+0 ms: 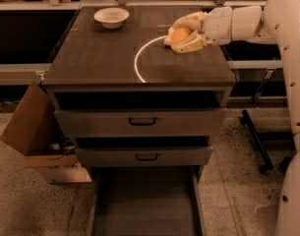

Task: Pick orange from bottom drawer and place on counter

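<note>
Jaws closed around the orange (180, 35). Your gripper (183, 37) has one finger above the fruit and one below, and the orange shows between them.

Gripper sits in the upper right of the frame, low over the right rear part of the desk (95, 58). You can't tell from this view whether the lower finger or the orange touches the desk surface.

The white arm (287, 82) comes in from the right edge, rises along it and bends left towards the gripper.

Gripper is at the upper right end of the white arc line (138, 58) painted on the desk. White bowl (111, 16) is at the desk's rear left, well apart from the gripper.

Below the desk top you see two shallower drawers with black handles, upper (90, 123) and lower (105, 156), each with a dark gap above it.

Bottom drawer (144, 205) is pulled out wide towards the bottom of the frame, and its flat grey floor is showing.

Open cardboard box (24, 127) is on the floor at the left, just beside the cabinet. Black wheeled base (255, 139) is on the floor at the right.
</note>
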Controlling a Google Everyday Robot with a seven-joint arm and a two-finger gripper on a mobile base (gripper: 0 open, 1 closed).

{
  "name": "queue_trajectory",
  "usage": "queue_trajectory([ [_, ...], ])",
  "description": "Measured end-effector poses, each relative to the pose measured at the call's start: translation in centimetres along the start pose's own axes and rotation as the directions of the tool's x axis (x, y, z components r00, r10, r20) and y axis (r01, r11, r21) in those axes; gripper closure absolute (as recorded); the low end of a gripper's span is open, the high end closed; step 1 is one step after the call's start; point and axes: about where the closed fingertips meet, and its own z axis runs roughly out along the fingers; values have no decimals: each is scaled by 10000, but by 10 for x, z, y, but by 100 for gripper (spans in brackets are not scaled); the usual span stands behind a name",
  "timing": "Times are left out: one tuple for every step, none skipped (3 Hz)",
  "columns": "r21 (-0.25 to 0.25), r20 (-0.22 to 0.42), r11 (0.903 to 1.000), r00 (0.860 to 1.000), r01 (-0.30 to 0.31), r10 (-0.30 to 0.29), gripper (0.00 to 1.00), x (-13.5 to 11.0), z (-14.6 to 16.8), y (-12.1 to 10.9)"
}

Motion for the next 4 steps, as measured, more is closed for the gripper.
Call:
queue_trajectory([
  [-165, -156, 9950, 9951, -983, 981, 100, 13, 14, -8],
  [-206, -437, 9814, 9809, -1907, 1897, 100, 33, 25, -12],
  [66, -737, 9642, 9615, -2651, 2648, 100, 55, 33, -21],
  [156, -940, 9552, 9507, -2955, 2956, 100, 67, 38, -23],
])
